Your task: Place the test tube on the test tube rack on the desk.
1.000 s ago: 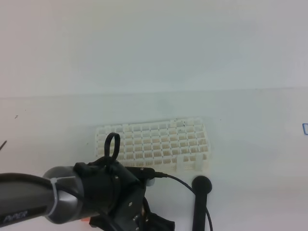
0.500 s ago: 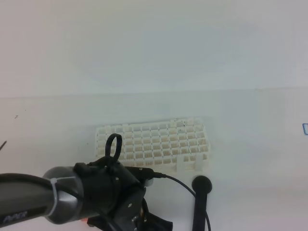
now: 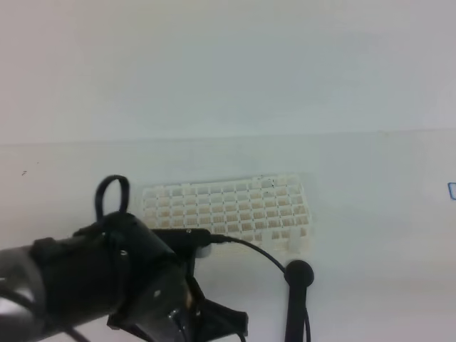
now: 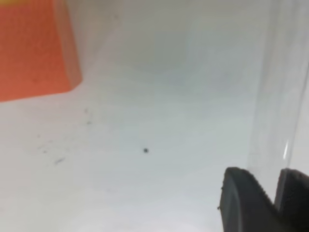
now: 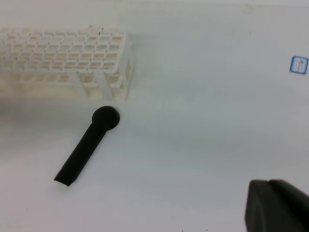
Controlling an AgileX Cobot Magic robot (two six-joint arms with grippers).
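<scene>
Where left claw pinches: test tube clear, colourless, slim.

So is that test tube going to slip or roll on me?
The test tube looks clear, smooth and rigid, so it may well slip between the left gripper's narrow fingers. It appears round, so it would likely roll if laid on the flat desk. It's probably light and breakable.

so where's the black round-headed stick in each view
Exterior high: black round-headed stick stands at bottom centre-right, just in front of the test tube rack.
Left wrist: not in it.
Right wrist: it lies at left of centre, head nearest the rack's corner, handle running down-left.
Shared landmark: the white rack, seen in the exterior and right wrist views.
</scene>
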